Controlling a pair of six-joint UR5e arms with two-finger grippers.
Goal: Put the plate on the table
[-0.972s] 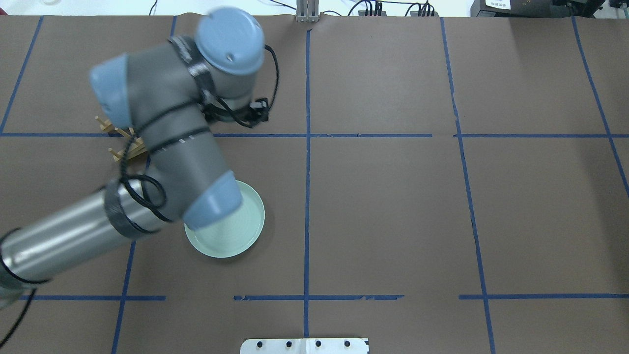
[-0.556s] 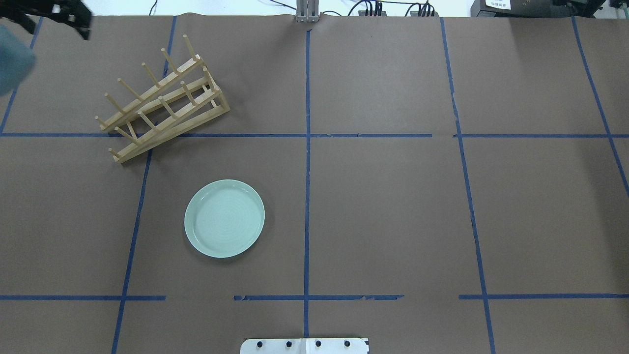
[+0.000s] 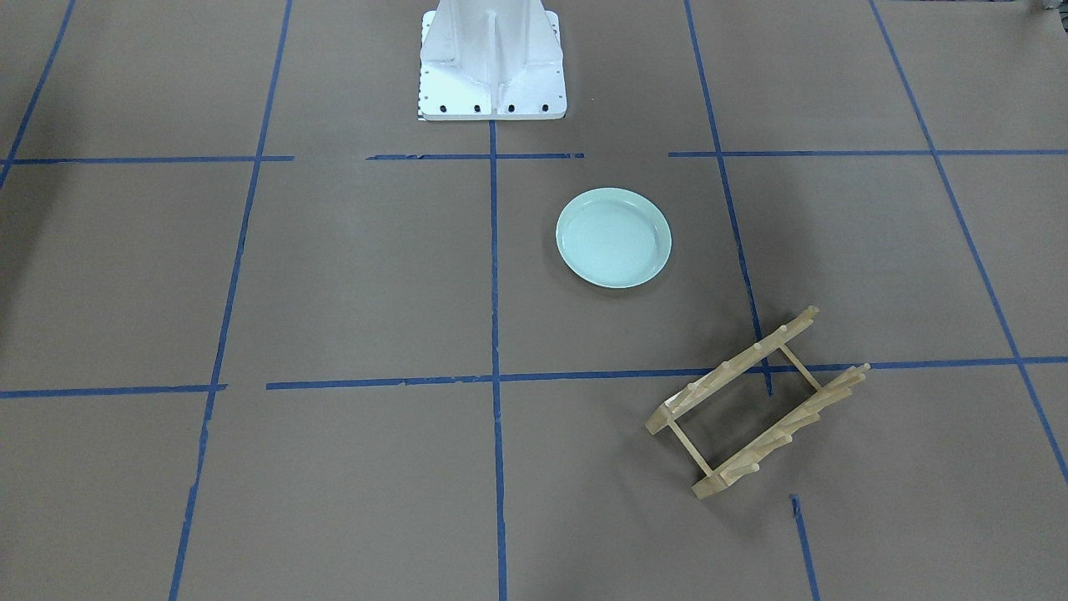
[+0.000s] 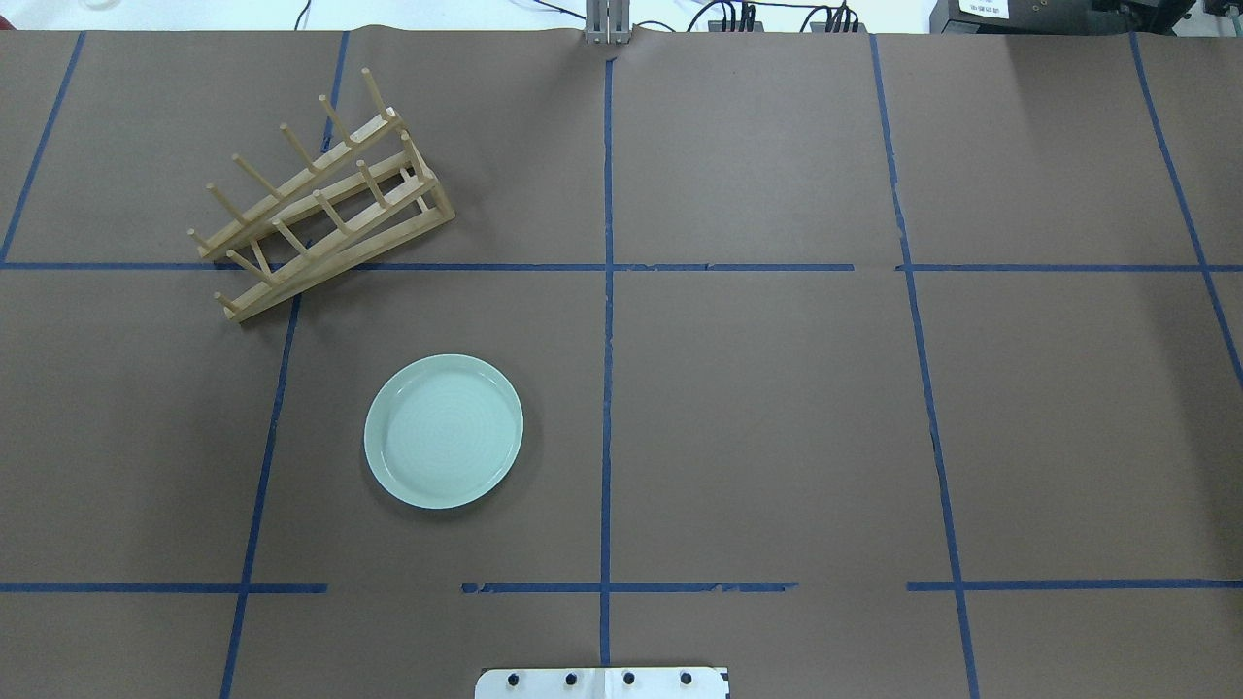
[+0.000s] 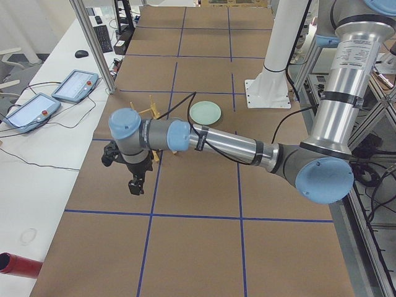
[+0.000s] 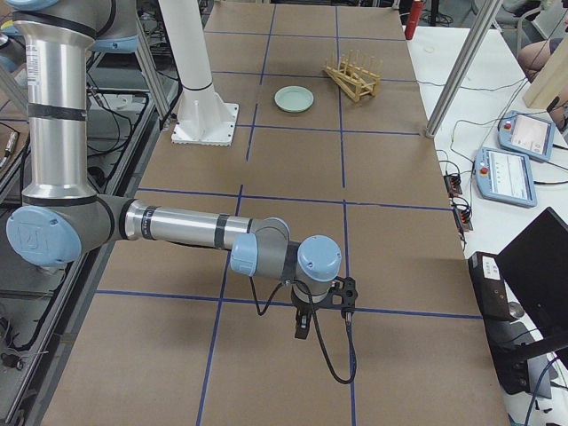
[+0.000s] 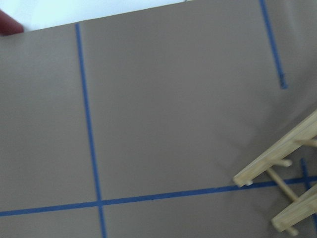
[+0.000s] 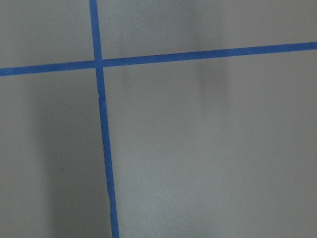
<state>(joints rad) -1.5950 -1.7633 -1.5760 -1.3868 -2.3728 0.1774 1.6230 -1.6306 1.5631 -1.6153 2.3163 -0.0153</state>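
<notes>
We see the brown paper-covered counter (image 4: 777, 417), gridded with blue tape (image 4: 607, 388), carrying a pale mint-green plate (image 4: 444, 431) lying flat inside one square, a light wooden peg rack (image 4: 325, 199) nearby astride a tape line, and the white robot base (image 3: 492, 67).

Silver tubes (image 5: 226, 143), grey links (image 5: 154, 133), blue joint caps (image 5: 124, 124).

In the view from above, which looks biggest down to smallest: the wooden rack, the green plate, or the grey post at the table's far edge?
1. the wooden rack, largest
2. the green plate, clearly smaller
3. the grey post, smallest, though the picture's top edge cuts it off
</notes>
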